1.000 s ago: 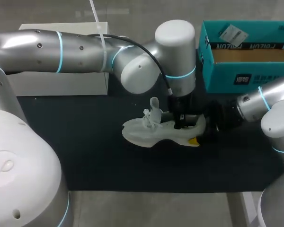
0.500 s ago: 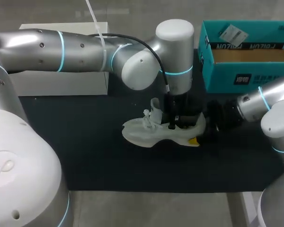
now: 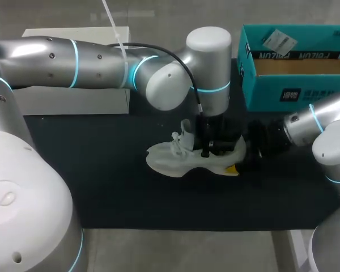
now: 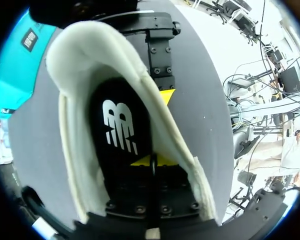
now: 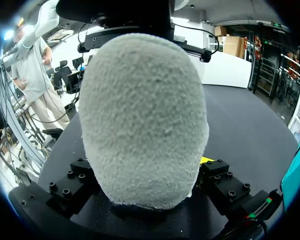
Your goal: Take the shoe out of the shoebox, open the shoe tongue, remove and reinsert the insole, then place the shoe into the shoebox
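A white shoe [image 3: 178,157] lies on the dark mat, toe to the left, tongue [image 3: 186,131] raised. My left gripper [image 3: 207,148] reaches down into its opening. In the left wrist view its yellow tips [image 4: 152,161] are together and rest against the black insole [image 4: 121,131] with a white logo. My right gripper [image 3: 242,157] straddles the heel from the right. Its fingers [image 5: 221,181] press on both sides of the fuzzy heel [image 5: 142,115], shut on the shoe. The teal shoebox [image 3: 294,93] stands open at the back right.
A white box [image 3: 73,99] stands at the back left, under my left arm. The black mat [image 3: 102,187] spreads in front of and to the left of the shoe. My left arm crosses above the table's middle.
My left gripper has shifted a little leftward, toward the tongue, inside the shoe opening. The shoe, the right arm and the shoebox have stayed where they were.
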